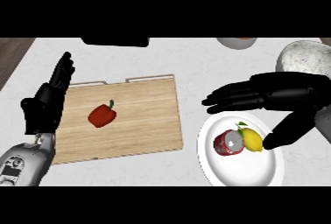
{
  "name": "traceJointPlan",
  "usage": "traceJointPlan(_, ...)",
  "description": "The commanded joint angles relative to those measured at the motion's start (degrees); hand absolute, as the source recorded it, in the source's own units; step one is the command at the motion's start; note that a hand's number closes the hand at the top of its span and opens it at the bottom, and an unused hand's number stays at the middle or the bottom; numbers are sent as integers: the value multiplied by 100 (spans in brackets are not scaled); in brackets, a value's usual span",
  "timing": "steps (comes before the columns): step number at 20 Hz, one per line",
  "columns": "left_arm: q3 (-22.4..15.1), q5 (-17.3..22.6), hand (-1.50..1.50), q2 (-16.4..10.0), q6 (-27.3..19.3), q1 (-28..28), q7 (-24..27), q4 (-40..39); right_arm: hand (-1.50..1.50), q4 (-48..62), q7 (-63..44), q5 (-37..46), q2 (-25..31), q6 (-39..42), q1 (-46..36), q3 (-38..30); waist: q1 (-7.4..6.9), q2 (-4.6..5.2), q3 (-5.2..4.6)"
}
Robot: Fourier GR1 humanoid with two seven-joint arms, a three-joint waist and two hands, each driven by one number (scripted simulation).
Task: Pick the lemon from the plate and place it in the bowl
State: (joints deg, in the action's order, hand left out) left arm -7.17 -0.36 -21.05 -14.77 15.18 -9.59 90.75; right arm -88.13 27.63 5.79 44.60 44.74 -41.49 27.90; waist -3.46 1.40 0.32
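A yellow lemon (251, 140) with a small green leaf lies on the white plate (223, 170) at the lower right, touching a red round object (228, 143) on its left. My right hand (284, 97) hovers over the plate's far side, open, fingers stretched to the left and thumb (289, 129) pointing down beside the lemon's right side. Whether the thumb touches the lemon I cannot tell. A grey speckled bowl (304, 56) shows partly at the upper right, behind the right hand. My left hand (47, 98) rests open at the left edge, fingers up.
A wooden cutting board (142, 118) with a red bell pepper (102, 115) on it lies left of the plate. A black object (116, 41) and a pale cup-like vessel (237, 42) sit at the counter's far edge.
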Motion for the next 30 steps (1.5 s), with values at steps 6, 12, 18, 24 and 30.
traceJointPlan(6,-5,-92,0,34,-9,25,-41,-4,-150,293,2026,1904,450,-571,82,1745,29,-45,-15)
traceJointPlan(12,-110,-293,0,220,-198,-197,-123,187,-150,1436,2698,2928,436,-1838,-54,2388,127,-86,-23)
traceJointPlan(18,237,-123,0,147,41,11,-62,-140,-150,2688,2886,3373,-522,-2434,-261,2628,216,-95,-29)
traceJointPlan(24,408,-65,0,121,187,-313,303,-181,-150,3459,3362,3554,-784,-2801,-314,2705,231,-105,-32)
traceJointPlan(30,262,-331,0,277,65,-260,130,49,-150,4092,3436,3799,-1306,-3001,-396,2787,205,-109,-29)
